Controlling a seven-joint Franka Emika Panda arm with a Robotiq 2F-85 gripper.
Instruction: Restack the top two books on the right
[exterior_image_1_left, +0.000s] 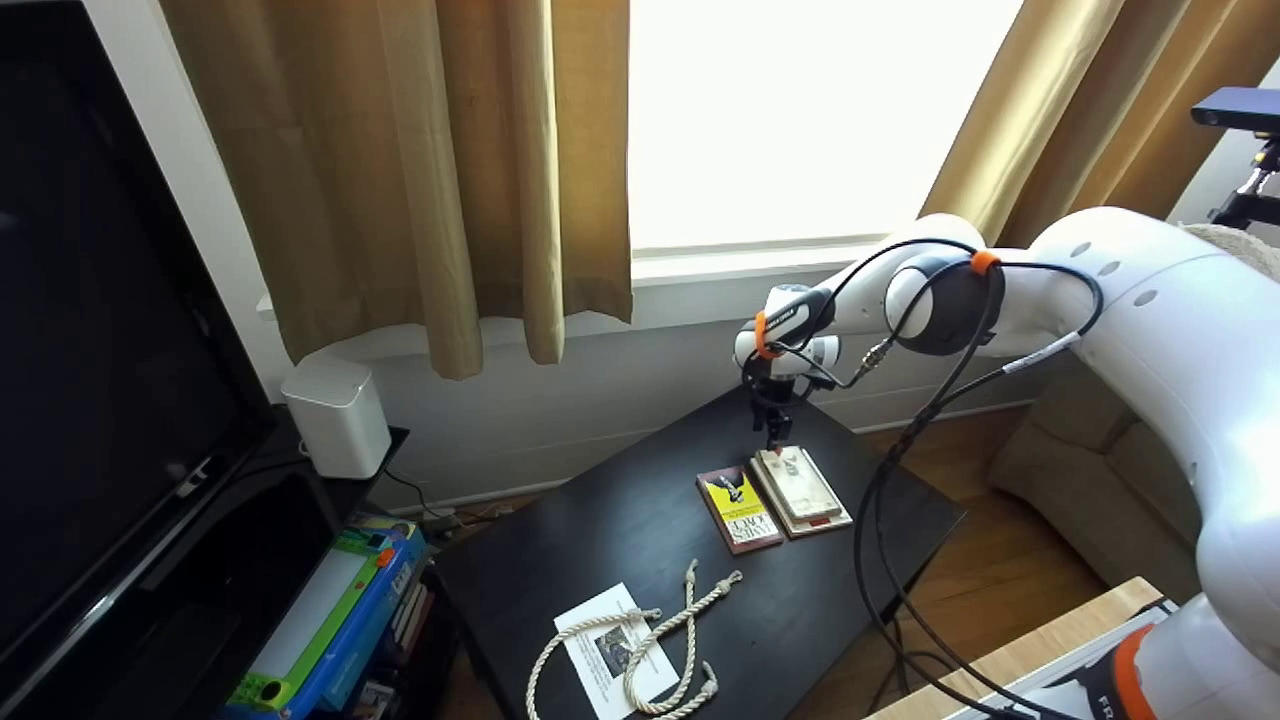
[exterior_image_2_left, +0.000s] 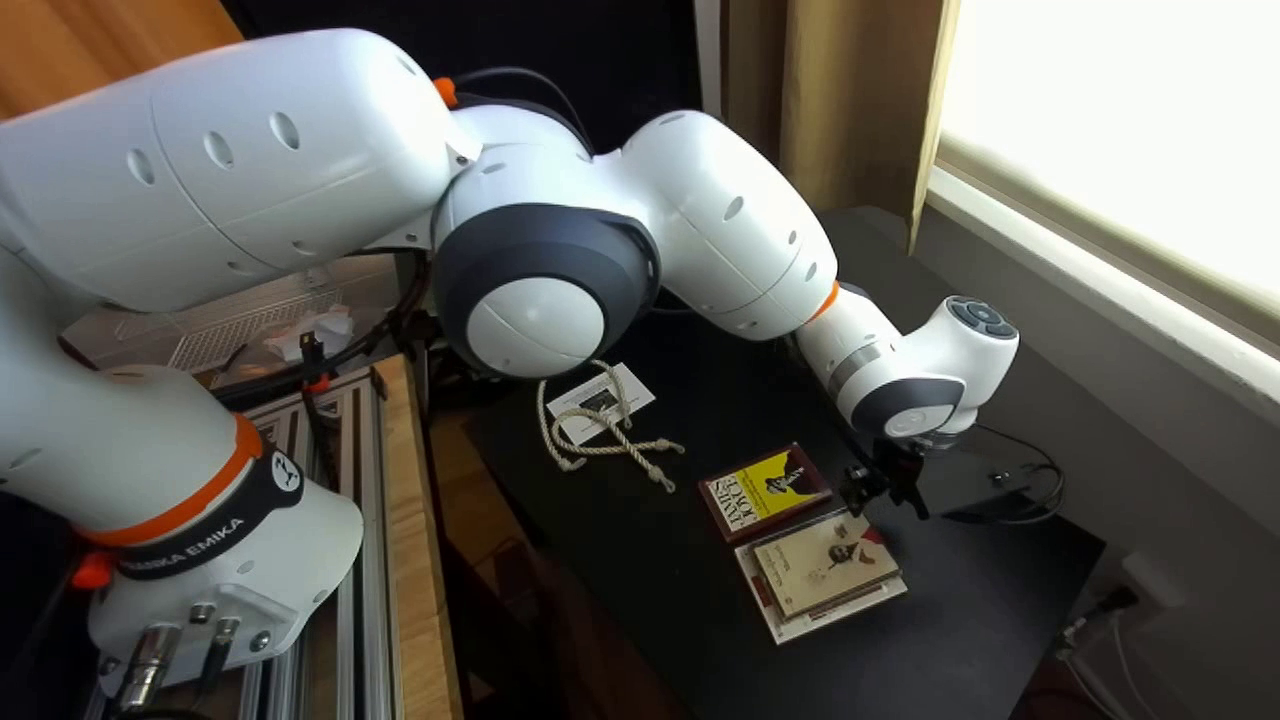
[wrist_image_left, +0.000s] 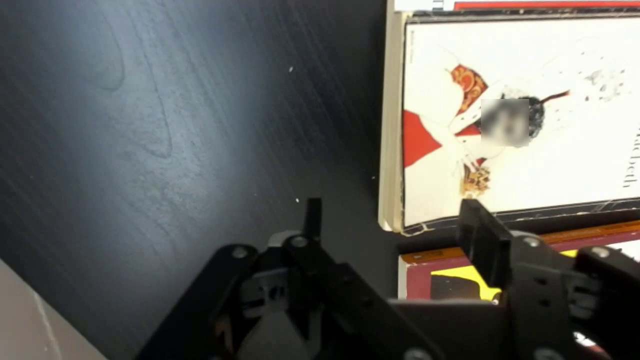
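Note:
A cream book (wrist_image_left: 540, 165) with a red-and-black figure drawing lies on top of the pile, seen in both exterior views. Pale layered edges show beneath it in the wrist view, and I cannot clearly separate the second of the top two books. At the bottom, a wider white book (exterior_image_2_left: 800, 628) sticks out. My gripper (wrist_image_left: 392, 222) stands open at the window-side end of the pile, its fingers well apart and nothing gripped. In the wrist view one finger (wrist_image_left: 313, 217) appears over bare tabletop; the opposite finger (wrist_image_left: 482, 245) overlaps the cream book's corner region. Their height above it is unclear.
Right beside the pile lies a yellow-and-maroon James Joyce book (exterior_image_1_left: 740, 508). A white sheet (exterior_image_1_left: 600, 655) with a rope (exterior_image_1_left: 690, 640) over it rests farther along the dark table (exterior_image_1_left: 560, 540). The wall and window sill (exterior_image_1_left: 740, 265) rise behind the table.

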